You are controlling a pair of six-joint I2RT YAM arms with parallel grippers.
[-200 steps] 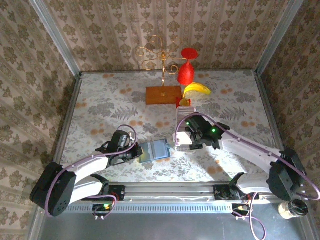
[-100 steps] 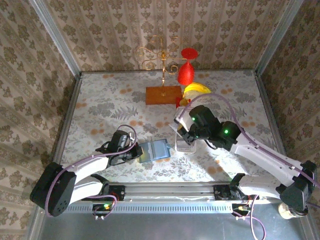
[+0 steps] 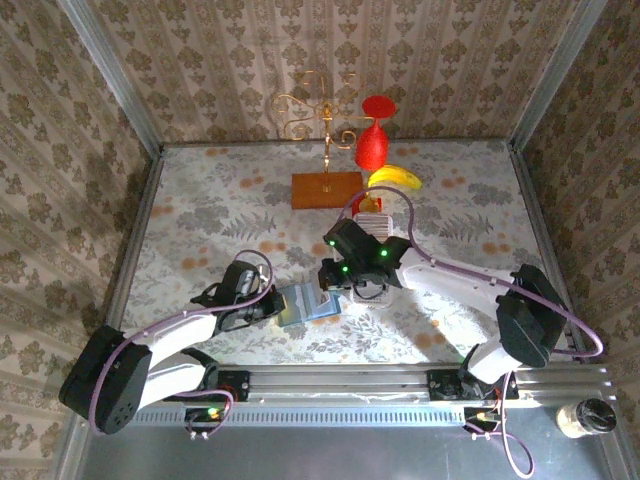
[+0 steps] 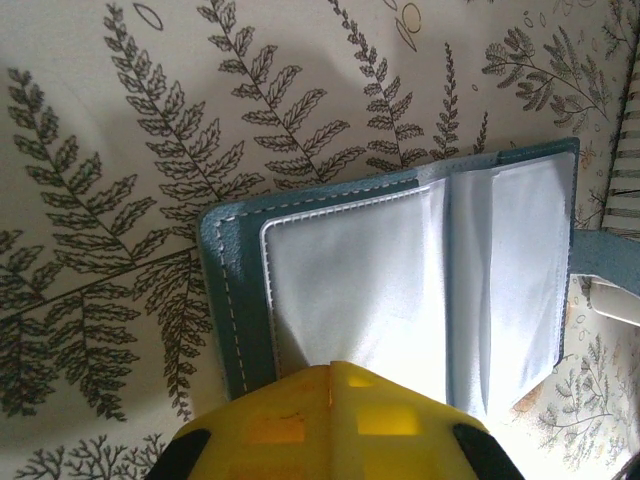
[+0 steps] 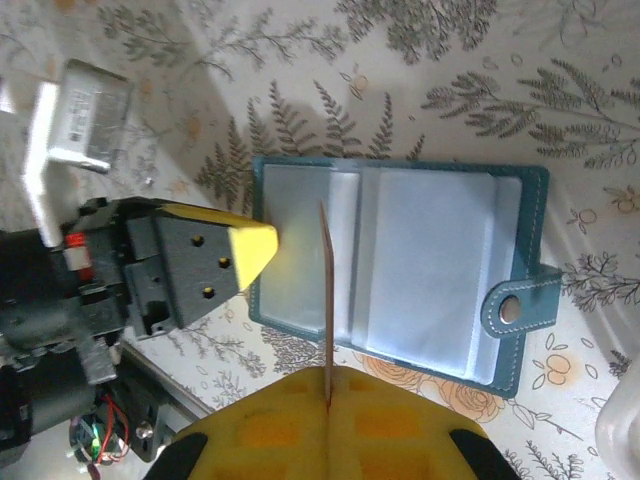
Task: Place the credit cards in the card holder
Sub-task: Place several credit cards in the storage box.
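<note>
The teal card holder lies open on the flowered tabletop, pale sleeves up, snap tab to one side. My left gripper is shut at the holder's left edge, its yellow tips over the smooth pale sleeve. My right gripper is shut on one credit card, seen edge-on and upright just above the holder's left sleeve. In the top view the right gripper hangs over the holder's right edge. The ribbed row of credit cards sits partly under the right arm, its striped end beside the holder.
At the back stand an orange-brown wooden block with a gold wire stand, a red goblet and a banana. Patterned walls close three sides. A metal rail runs along the near edge.
The right arm has swung left from the row of cards to above the open card holder, carrying a card. The left arm has stayed put.
</note>
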